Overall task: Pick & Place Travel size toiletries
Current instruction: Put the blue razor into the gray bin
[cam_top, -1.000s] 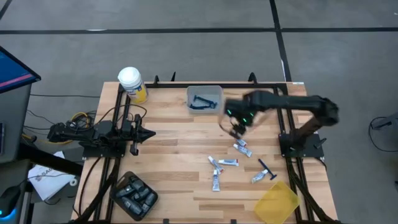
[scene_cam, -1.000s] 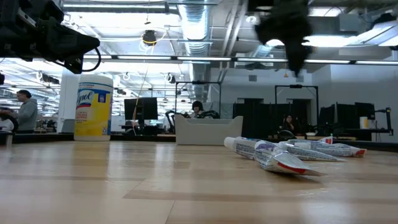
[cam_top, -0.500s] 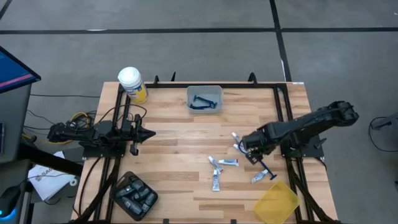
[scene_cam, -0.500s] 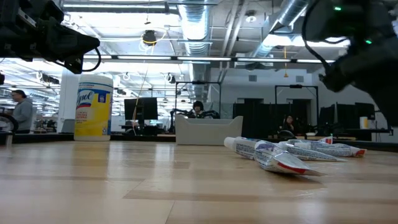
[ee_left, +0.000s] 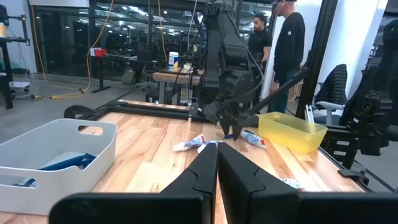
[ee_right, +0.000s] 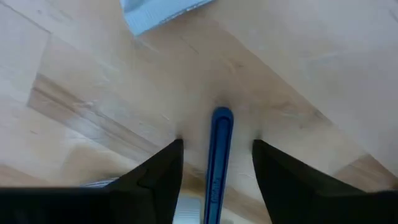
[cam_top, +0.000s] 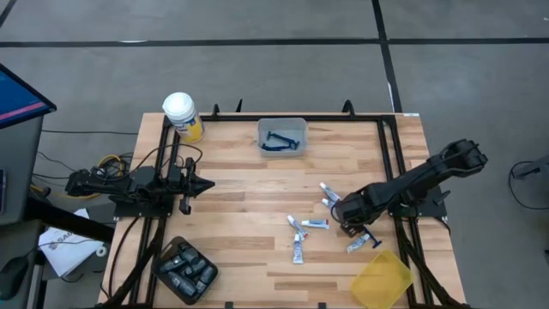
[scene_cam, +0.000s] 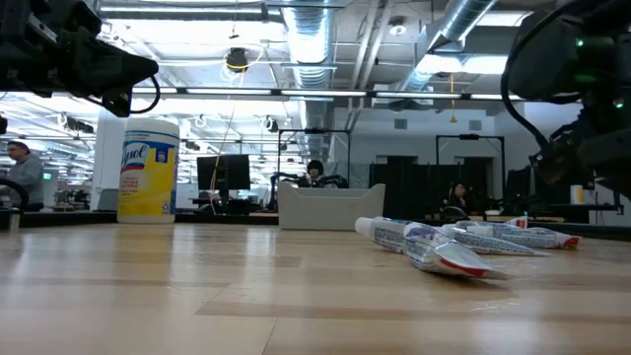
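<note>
A blue razor (ee_right: 217, 162) lies flat on the wooden table near its right front, beside a white tube (cam_top: 356, 246). My right gripper (ee_right: 217, 144) points down over it, open, one finger on each side of the razor's handle with a gap to each. Several more white tubes (cam_top: 316, 224) lie flat around the table's middle right. Another blue razor (cam_top: 280, 140) lies in the grey bin (cam_top: 282, 126) at the far edge. My left gripper (ee_left: 216, 165) is shut, held level above the table's left side.
A yellow jar with a white lid (cam_top: 183, 116) stands at the far left corner. A black tray of dark pods (cam_top: 184, 268) sits at the near left. A yellow container (cam_top: 382, 279) sits at the near right corner, close to the right gripper.
My right gripper has swung from beside the grey bin toward the table's near right and gone down, rolling as it went. It now stands low over the blue razor. No item on the table has moved.
</note>
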